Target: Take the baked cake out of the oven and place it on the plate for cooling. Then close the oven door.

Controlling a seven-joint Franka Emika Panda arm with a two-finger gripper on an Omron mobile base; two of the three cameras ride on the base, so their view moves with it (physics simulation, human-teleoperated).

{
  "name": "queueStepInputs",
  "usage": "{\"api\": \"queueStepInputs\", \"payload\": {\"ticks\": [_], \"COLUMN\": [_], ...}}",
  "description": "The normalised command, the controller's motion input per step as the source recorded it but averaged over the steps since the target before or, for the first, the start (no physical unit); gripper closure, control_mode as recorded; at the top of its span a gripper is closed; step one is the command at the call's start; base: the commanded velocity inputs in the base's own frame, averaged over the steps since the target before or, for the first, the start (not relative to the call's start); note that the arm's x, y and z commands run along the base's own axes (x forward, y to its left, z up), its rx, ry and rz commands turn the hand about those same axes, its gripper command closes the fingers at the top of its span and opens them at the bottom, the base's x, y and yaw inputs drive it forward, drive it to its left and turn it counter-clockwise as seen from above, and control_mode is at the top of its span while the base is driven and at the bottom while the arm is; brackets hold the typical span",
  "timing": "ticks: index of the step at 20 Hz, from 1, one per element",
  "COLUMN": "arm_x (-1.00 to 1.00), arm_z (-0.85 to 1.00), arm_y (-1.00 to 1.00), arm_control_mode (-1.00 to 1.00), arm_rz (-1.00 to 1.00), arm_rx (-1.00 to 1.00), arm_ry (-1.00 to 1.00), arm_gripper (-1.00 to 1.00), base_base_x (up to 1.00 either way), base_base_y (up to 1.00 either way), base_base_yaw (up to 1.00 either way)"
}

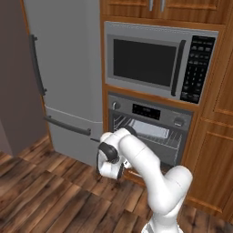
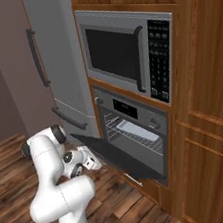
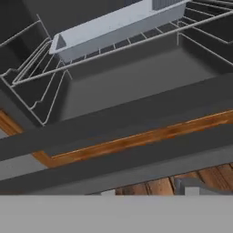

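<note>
Just ahead of the two-finger gripper [image 2: 93, 162] hangs the wide dark grey drop-down oven door [image 2: 118, 157], lowered only partway, its front edge right beside the white hand. Whether the fingers are spread, pressed together or pinching the door's edge cannot be told: the hand's body hides them from both base cameras, and the hand camera catches only a grey tip [image 3: 189, 186] at its lower edge. Beyond the gripper, past the door, the built-in wall oven with its grey control strip and round knobs [image 1: 150, 132] stands open. On its wire rack [image 3: 113, 45] lies a long pale grey baking tray [image 3: 113, 27]; what it holds cannot be made out. Higher than the gripper sits a silver microwave with a keypad [image 1: 159, 61], and off to the side stands a grey fridge [image 1: 68, 77].
</note>
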Motion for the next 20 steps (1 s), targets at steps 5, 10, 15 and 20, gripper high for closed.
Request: {"api": "queueStepInputs", "payload": {"ticks": [5, 10, 15, 20], "arm_x": [1.00, 1.00, 1.00, 1.00], "arm_z": [0.00, -0.01, -0.14, -0.25], "arm_y": [-1.00, -1.00, -1.00, -1.00], "arm_control_mode": [-1.00, -1.00, -1.00, -1.00], "arm_rz": [0.00, -0.01, -0.03, -0.06], "arm_rx": [-0.06, 0.06, 0.06, 0.07], "arm_ry": [-0.58, -0.38, -0.46, -0.44], "arm_gripper": [-1.00, -1.00, -1.00, -1.00], "base_base_x": [0.00, 0.00, 0.00, 0.00], "base_base_y": [0.00, 0.00, 0.00, 0.00], "base_base_yaw": [0.00, 0.00, 0.00, 0.00]}}
